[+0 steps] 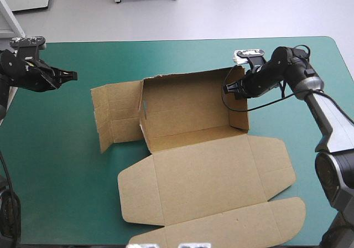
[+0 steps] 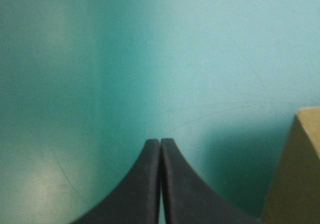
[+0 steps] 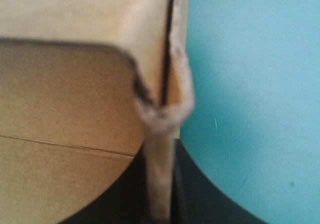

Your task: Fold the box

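Note:
The brown box [image 1: 193, 115] lies mid-table with its back and right walls raised and its left flaps [image 1: 113, 115] spread flat. The wide lid panel [image 1: 210, 187] lies flat toward the near edge. My right gripper [image 1: 237, 87] is at the raised right wall's top edge, shut on the box; in the right wrist view the doubled brown wall [image 3: 160, 174] stands pinched between the black fingers [image 3: 200, 194]. My left gripper [image 1: 71, 75] hovers over bare cover at the far left, apart from the box, shut; its fingertips [image 2: 160, 149] meet in one arch, a brown flap corner [image 2: 300, 174] beside them.
Teal-green cover [image 1: 55, 165] shows left of the box and along the far edge [image 1: 166, 54]. The lid's lower flaps [image 1: 232, 226] reach the table's near edge. The right side of the table [image 1: 310, 165] is bare cover.

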`<state>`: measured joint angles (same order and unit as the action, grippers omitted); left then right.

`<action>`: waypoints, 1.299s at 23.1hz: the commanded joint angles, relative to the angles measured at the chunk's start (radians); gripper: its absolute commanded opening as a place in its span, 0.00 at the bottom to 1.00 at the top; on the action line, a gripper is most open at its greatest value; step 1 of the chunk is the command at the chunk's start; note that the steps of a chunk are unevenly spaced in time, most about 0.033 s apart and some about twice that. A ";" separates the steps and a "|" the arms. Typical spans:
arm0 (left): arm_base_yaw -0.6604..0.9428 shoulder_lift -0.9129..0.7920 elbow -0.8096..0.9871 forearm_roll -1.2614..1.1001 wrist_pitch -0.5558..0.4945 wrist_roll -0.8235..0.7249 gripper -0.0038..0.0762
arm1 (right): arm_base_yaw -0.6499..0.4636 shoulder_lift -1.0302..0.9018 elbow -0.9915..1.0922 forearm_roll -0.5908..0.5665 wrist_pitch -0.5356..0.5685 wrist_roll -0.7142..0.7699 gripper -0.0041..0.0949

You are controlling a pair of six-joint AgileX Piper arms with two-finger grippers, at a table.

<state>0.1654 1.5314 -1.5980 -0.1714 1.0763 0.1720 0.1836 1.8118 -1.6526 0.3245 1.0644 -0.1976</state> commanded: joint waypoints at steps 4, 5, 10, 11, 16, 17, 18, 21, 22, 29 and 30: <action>0.001 -0.034 -0.034 -0.032 -0.033 0.003 0.04 | -0.005 0.067 -0.057 0.021 -0.071 0.027 0.03; 0.001 -0.034 -0.034 -0.032 -0.030 0.003 0.04 | -0.005 0.076 -0.057 0.016 -0.102 0.027 0.03; 0.001 -0.034 -0.034 -0.035 -0.014 0.005 0.04 | -0.005 0.087 -0.062 0.006 -0.196 -0.036 0.05; 0.001 -0.034 -0.034 -0.035 -0.012 0.005 0.04 | -0.005 0.085 -0.063 0.007 -0.196 -0.038 0.07; 0.001 -0.034 -0.034 -0.035 -0.012 0.005 0.04 | -0.005 0.068 -0.094 0.009 -0.186 -0.045 0.35; 0.001 -0.034 -0.034 -0.035 -0.012 0.007 0.04 | -0.005 0.068 -0.106 0.009 -0.181 -0.040 0.42; 0.001 -0.034 -0.034 -0.035 -0.012 0.007 0.04 | -0.005 0.067 -0.119 0.009 -0.175 -0.030 0.50; 0.001 -0.034 -0.034 -0.035 -0.011 0.012 0.04 | -0.005 0.067 -0.207 -0.004 -0.078 0.000 0.60; 0.001 -0.034 -0.034 -0.035 -0.010 0.017 0.04 | -0.005 0.067 -0.231 -0.004 -0.042 0.000 0.60; 0.001 -0.034 -0.034 -0.035 -0.010 0.019 0.04 | 0.017 0.067 -0.354 -0.119 0.182 0.029 0.60; 0.001 -0.034 -0.034 -0.035 -0.005 0.023 0.04 | 0.036 0.067 -0.354 -0.145 0.182 0.039 0.60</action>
<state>0.1664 1.5314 -1.5980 -0.1827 1.1057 0.1913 0.1962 1.9436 -1.9746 0.2003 1.2361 -0.1711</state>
